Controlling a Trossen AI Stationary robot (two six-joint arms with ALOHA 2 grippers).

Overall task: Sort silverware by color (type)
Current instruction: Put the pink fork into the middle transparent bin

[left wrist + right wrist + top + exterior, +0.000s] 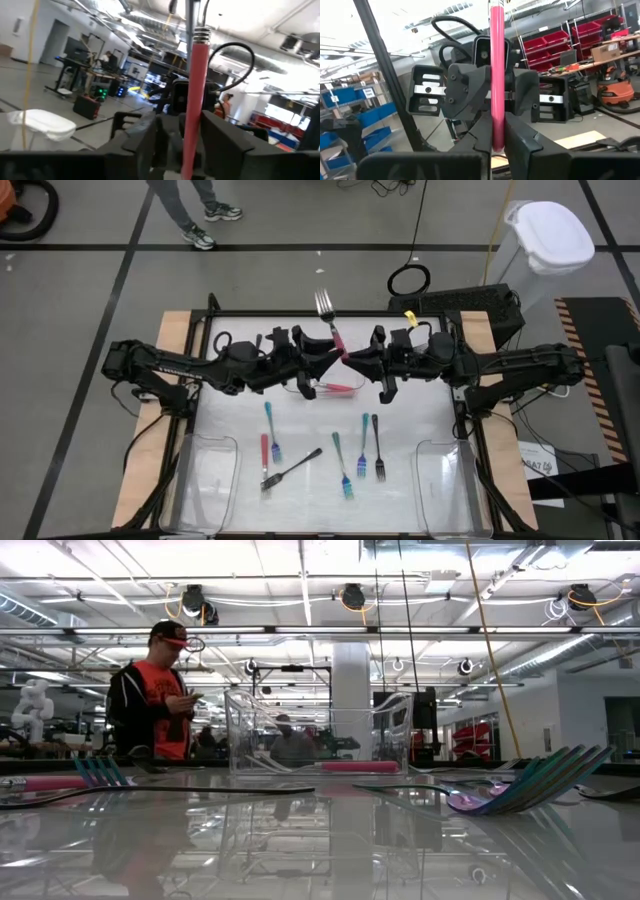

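Both grippers meet above the table's far middle on one pink-handled fork (331,325). It stands nearly upright with its tines (323,304) on top. My right gripper (353,358) is shut on its handle and my left gripper is opening to let it go, from opposite sides. Another pink utensil (336,388) lies below them; in the low view it lies inside a clear tray (300,730). Teal forks (271,430) (343,467) (364,442), a red-handled piece (265,451) and dark grey forks (292,468) (378,448) lie flat on the table nearer the front. My left gripper has the fork's pink handle (192,117) loose between its two opening fingers, coming level from the table's left, across the handle. The fork is lifted clear and stands upright, its metal neck (200,35) above the fingers. My right gripper pinches the same pink handle (497,107) between its two fingers, level from the table's right and across it. The handle's lower end sits between the fingers, and the left gripper's fingers (465,92) open around it from the table's left.
Two clear plastic trays stand at the near corners, one on the left (205,480) and one on the right (445,480). A person (155,695) stands in the room beyond the far edge. A white bin (548,235) stands on the floor to the far right.
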